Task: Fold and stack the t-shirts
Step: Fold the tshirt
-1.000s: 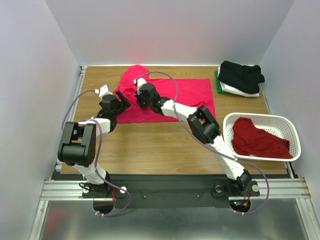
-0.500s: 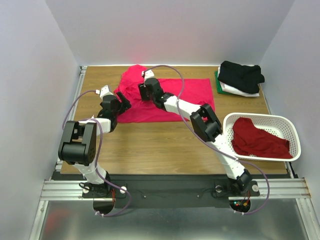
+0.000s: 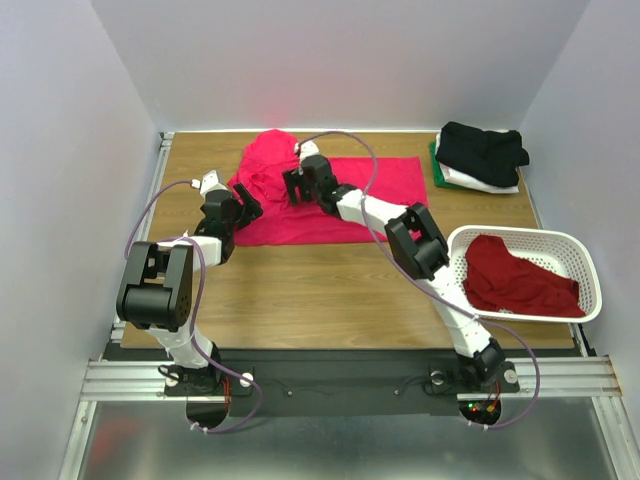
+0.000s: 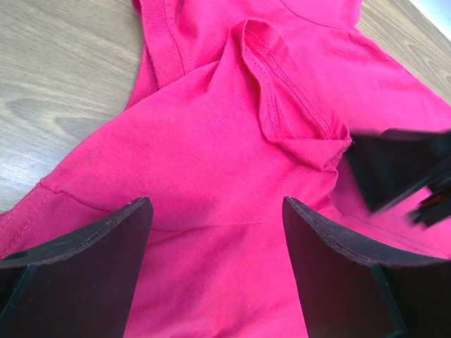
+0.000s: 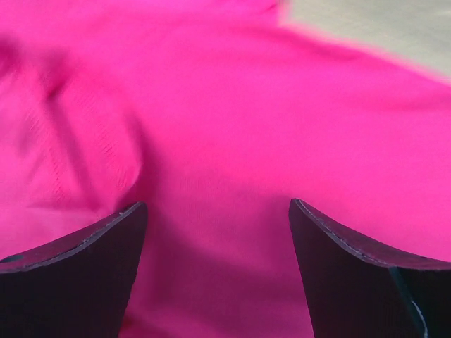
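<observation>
step: smoothing and folding the pink shirt; best done, by this judgement, by pinching a single layer at the sleeve seam, not the bunched fold, and drawing it flat before folding.
pink shirt: spread on the bench at its far side, left end rumpled into a heap, right part flat.
left claw: fingers spread wide, nothing between them; low over the shirt's left edge, cloth directly under the gap, contact unclear.
right claw: fingers likewise apart and empty; over the shirt's rumpled left part, just right of the left claw; view blurred.
stack: black on white on green, right of the pink shirt, apart.
basket: near-right of the shirt, holds the dark red shirt, unfolded.
</observation>
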